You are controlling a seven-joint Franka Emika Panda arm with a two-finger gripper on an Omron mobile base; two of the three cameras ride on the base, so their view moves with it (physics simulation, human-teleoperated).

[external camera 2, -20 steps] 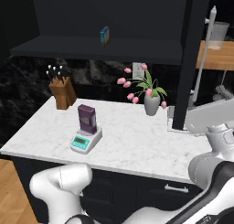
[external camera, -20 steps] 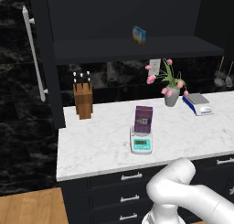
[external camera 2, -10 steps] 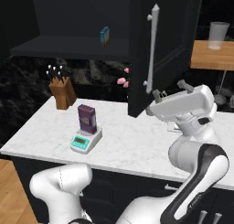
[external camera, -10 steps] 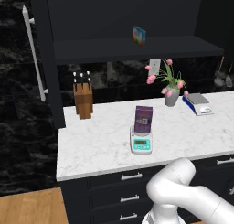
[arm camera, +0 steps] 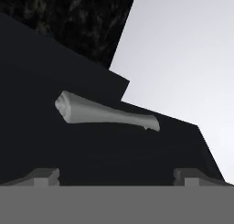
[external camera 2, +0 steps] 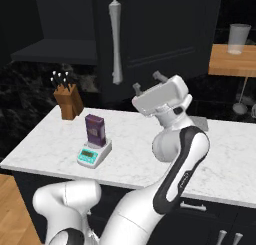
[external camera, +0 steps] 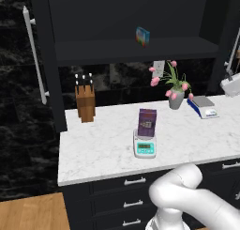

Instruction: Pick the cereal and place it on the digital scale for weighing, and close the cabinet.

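Observation:
The purple cereal [external camera: 147, 122] box stands upright on the teal-and-white digital scale [external camera: 145, 147] in the middle of the marble counter; cereal [external camera 2: 94, 129] and scale [external camera 2: 93, 154] also appear in the right base view. The black cabinet [external camera: 136, 50] has its left door swung wide open, silver handle [external camera: 33, 55] showing. Its right door [external camera 2: 160, 34] stands part-way across the opening, bar handle [external camera 2: 116, 41] facing me. My gripper [external camera 2: 148, 82] is open, empty, fingers pointing at that door's face just right of the handle. In the hand view the handle [arm camera: 105, 113] lies ahead of the gripper [arm camera: 116, 177].
A knife block [external camera: 85, 100] stands at the counter's back left. A vase of pink flowers [external camera: 174, 86] and a flat blue-and-grey device [external camera: 203, 107] sit to the right. A small light-blue box [external camera: 142, 35] rests on the cabinet shelf. A glass [external camera 2: 239, 38] stands on a wooden shelf at the right.
The right cabinet door has swung leftward toward shut, now covering the flowers and the shelf box in the right base view. My hand followed it left. Cereal and scale stayed put.

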